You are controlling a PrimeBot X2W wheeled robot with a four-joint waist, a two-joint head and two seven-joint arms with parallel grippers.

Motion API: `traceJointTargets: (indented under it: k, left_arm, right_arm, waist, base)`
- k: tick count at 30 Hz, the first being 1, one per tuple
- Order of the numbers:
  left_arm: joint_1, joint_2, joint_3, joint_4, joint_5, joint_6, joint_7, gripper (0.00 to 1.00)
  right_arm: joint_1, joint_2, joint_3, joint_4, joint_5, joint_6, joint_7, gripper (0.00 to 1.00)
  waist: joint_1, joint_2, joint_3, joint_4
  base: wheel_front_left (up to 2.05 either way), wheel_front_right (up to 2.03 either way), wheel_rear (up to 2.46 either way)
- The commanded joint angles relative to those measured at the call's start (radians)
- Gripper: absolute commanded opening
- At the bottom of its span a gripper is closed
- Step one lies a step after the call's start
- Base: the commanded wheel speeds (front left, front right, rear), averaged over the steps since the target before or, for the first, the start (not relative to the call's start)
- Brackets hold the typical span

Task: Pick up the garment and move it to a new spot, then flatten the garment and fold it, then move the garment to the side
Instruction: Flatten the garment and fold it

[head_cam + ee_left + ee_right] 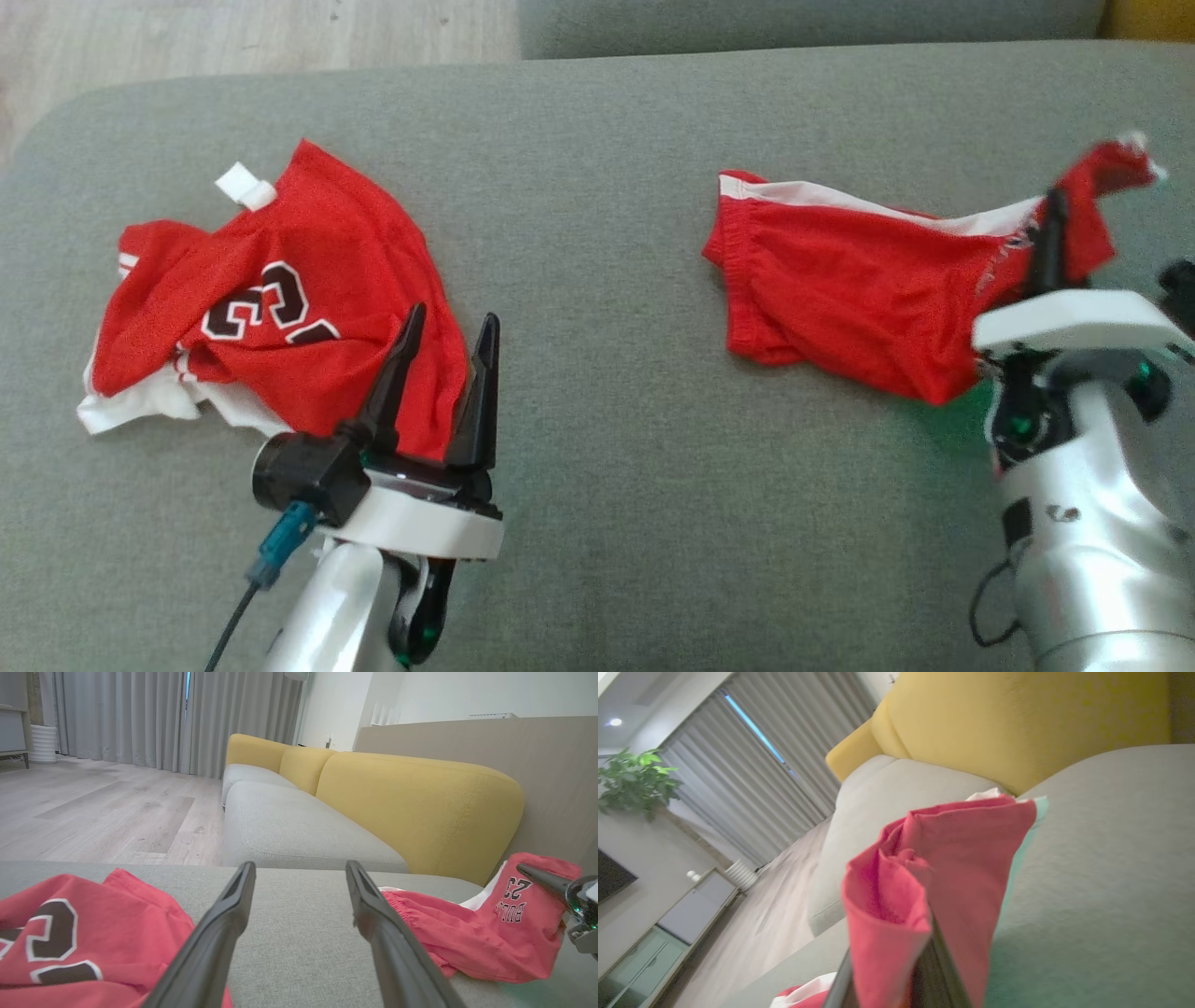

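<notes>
1. Red shorts point(840, 280): the garment in hand, on the right half of the grey cushion point(597, 485). In the head view the long axis runs about 9 to 3 o'clock, with the waistband point(742, 271) at 9 and a leg end at 2 to 3.
2. Right gripper point(1051, 219): fingers pressed together on that leg end, with cloth bunched over them in the right wrist view. The held end is raised off the cushion, while the waistband end appears to rest on it.
3. Left gripper point(455, 315): fingers spread, nothing between them. It hovers over the right edge of the red jersey point(308, 280), at about 8 o'clock from the shorts and well apart from them.
4. Red jersey: crumpled on the left half of the cushion, not gripped.
5. Assessment: the shorts trail toward 9 o'clock from the right gripper, so that arm alone can carry them. The free waistband lies between the two grippers. To help with flattening, the left arm would likely need to reach toward 2 o'clock.
</notes>
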Motion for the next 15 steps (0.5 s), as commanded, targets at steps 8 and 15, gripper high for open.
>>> traceJointTargets:
  k: [8,15]
  left_arm:
    - [-0.01,0.005,0.032,-0.024,-0.001,-0.002,-0.005,1.0]
    - [-0.01,0.005,0.023,-0.023,-0.004,0.004,-0.005,1.0]
  right_arm:
    - [-0.056,0.003,0.259,-0.067,0.082,0.003,-0.011,0.0]
    - [-0.065,0.003,0.434,-0.031,0.115,0.003,-0.013,0.0]
  waist:
    - [0.0,-0.0001,-0.019,0.039]
    - [0.0,-0.0001,-0.02,0.086]
  base:
    - [0.0,0.0,0.0]
    - [0.0,0.0,0.0]
